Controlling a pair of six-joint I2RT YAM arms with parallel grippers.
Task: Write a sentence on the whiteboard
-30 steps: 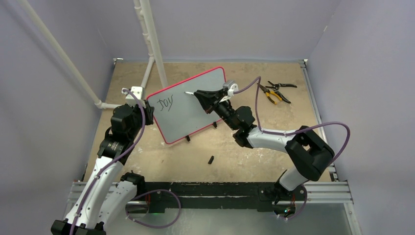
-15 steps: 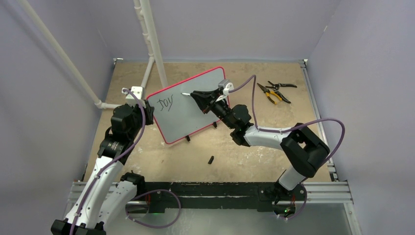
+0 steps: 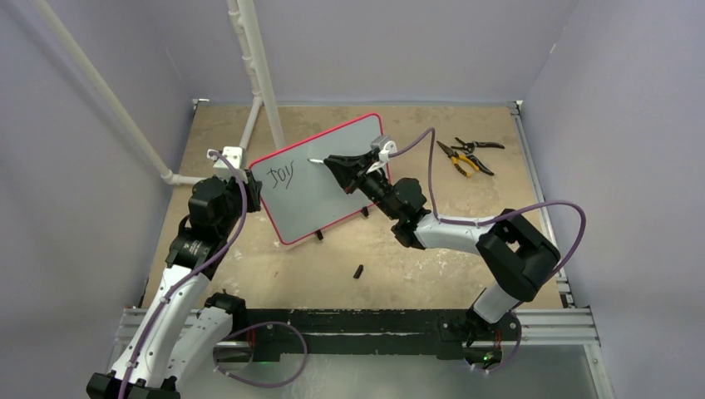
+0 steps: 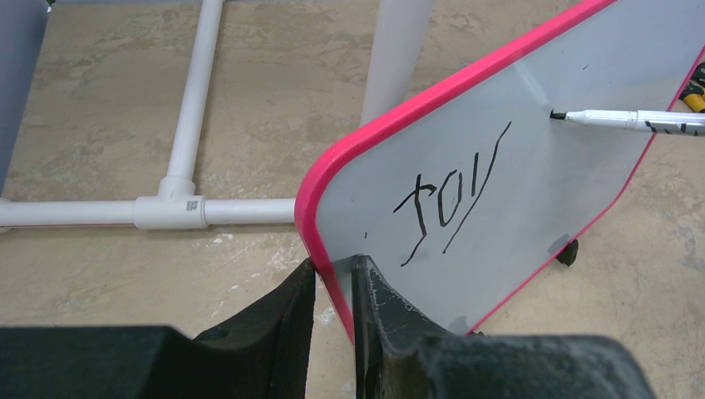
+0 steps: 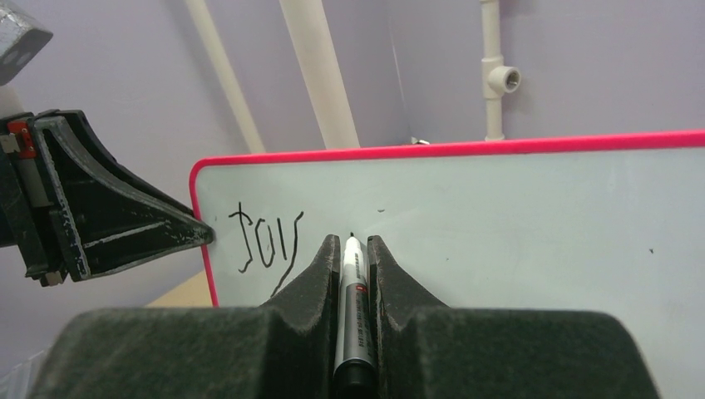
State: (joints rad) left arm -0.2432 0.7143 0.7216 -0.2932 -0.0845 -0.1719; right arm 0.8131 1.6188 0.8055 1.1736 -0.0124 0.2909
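**Board splits the table; pipes crowd the far left**

The board (image 3: 320, 179) stands tilted across mid-table (image 3: 416, 125). The left gripper (image 4: 334, 268) pinches its left edge. The right gripper (image 3: 331, 161), closed on a marker (image 4: 632, 120), hangs before its face. White pipes (image 3: 258, 75) block the way behind it on the left. Pliers (image 3: 465, 155) lie far right. Open tabletop toward the arm bases holds only a cap (image 3: 358, 271).

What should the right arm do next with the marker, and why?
Probably ease the marker tip onto the whiteboard and start the next word. Only "Joy" is written, the tip sits just right of it at the surface, though contact is unclear. The right claw is shut on the marker and the left claw clamps the board's edge, so it is braced.
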